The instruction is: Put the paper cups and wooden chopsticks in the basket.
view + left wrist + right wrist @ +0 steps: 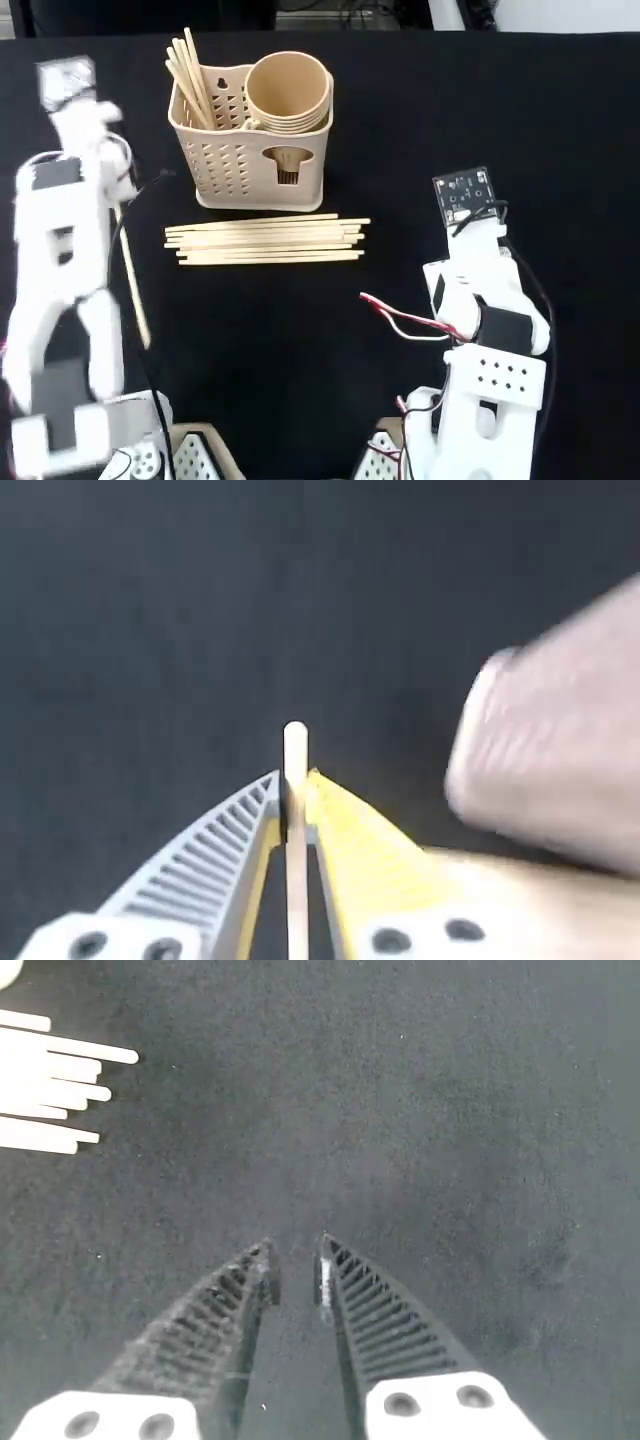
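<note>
On the black table point(480, 100), the basket point(240, 170) stands near the far edge with the stacked paper cups point(288, 92) already seated in one side and several upright chopsticks point(190, 75) in the other. The loose bundle point(265, 240) of wooden chopsticks lies flat just in front of the basket, its sticks parallel and touching. The left gripper point(295, 785) is closed on a single chopstick point(295, 745), which runs lengthwise between the jaws with its rounded tip projecting a little past them; from above this stick point(134, 285) shows as a slanted line beside the left arm. The right gripper point(296, 1272) stands over bare table with its jaws narrowly parted and nothing between them, the bundle's ends off to one side. Handling judgement: each stick is light, stiff, thin and smooth, so it is likely to roll or to pivot in a grip. Take hold near mid-length, across the stick, to limit swing. Sticks lying against their neighbours may be dragged along, so one at the bundle's outer edge is the better choice.
</note>
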{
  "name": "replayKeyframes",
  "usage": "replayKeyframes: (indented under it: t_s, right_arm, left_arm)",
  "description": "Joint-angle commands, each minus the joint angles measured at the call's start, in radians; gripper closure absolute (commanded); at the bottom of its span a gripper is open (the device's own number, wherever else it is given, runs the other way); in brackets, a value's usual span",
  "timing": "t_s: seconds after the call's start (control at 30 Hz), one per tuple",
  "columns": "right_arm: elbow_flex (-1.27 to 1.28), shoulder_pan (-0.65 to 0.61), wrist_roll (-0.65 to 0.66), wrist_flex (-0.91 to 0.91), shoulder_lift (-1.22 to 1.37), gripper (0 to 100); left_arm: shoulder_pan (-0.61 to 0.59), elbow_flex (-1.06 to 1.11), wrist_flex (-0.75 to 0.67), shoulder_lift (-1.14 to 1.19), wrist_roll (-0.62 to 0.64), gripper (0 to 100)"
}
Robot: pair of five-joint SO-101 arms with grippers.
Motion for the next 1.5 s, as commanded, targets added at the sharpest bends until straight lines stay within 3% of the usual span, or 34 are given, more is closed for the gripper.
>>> replayKeyframes:
  t_s: [0.0,0.13,0.4,0.53,0.7,0.83,1.07,1.47]
  right_arm:
    - [-0.007,-0.006,0.005,-0.012,-0.002,92.0]
    - [-0.007,-0.009,0.005,-0.012,-0.002,92.0]
    - [-0.005,-0.006,0.006,-0.012,-0.002,92.0]
    - [-0.005,-0.006,0.005,-0.012,-0.002,92.0]
    - [-0.005,-0.006,0.005,-0.012,-0.002,92.0]
    - [-0.005,-0.009,0.005,-0.012,-0.002,92.0]
    - [-0.001,-0.012,0.005,-0.014,-0.002,92.0]
    - [-0.001,-0.012,0.006,-0.015,-0.002,92.0]
  left_arm:
    - [0.008,-0.002,-0.135,-0.301,0.104,97]
    - [0.010,-0.002,-0.298,-0.503,0.153,97]
    - [0.010,0.012,-0.445,-0.713,0.267,97]
    - [0.039,0.134,-0.684,-0.692,0.399,97]
    - [0.196,0.305,-0.922,-0.632,0.333,97]
    - [0.266,0.323,-1.048,-0.545,0.261,97]
    - [0.265,0.246,-1.069,-0.417,0.256,97]
    - [0.254,0.142,-1.069,-0.396,0.253,97]
